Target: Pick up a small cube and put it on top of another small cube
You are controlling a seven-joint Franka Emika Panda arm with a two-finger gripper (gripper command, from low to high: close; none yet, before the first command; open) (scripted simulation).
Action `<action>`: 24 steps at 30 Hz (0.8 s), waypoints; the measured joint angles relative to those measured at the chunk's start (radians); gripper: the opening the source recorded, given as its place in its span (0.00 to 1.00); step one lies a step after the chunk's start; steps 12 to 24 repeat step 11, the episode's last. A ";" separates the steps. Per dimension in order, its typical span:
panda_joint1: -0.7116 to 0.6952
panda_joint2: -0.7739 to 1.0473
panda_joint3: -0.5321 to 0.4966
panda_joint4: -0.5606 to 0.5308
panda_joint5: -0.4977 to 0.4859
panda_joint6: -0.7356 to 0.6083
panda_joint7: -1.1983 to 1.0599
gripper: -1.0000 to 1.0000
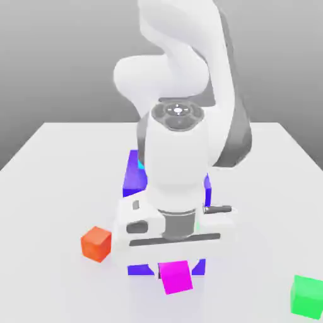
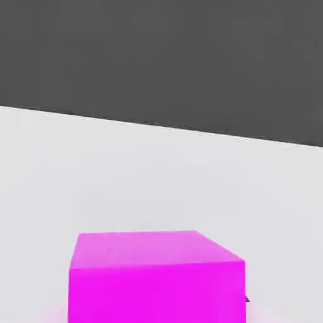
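Note:
The small cube (image 1: pixel 176 279) is plain magenta-pink and sits just under my white hand, slightly tilted, in front of the big blue-violet block (image 1: pixel 134 176). My gripper (image 1: pixel 175 264) points down over it and is shut on the small cube. In the hand view the small cube (image 2: pixel 154 277) looms very close, with the white table behind it. The arm's body hides most of the blue-violet block.
An orange-red cube (image 1: pixel 96 243) rests on the white table (image 1: pixel 50 164) toward the exterior view's left. A green cube (image 1: pixel 307 295) lies at the front on the exterior view's right. The table's far edge meets a grey backdrop.

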 joint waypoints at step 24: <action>0.222 0.180 0.106 0.134 -0.101 0.054 0.132 1.00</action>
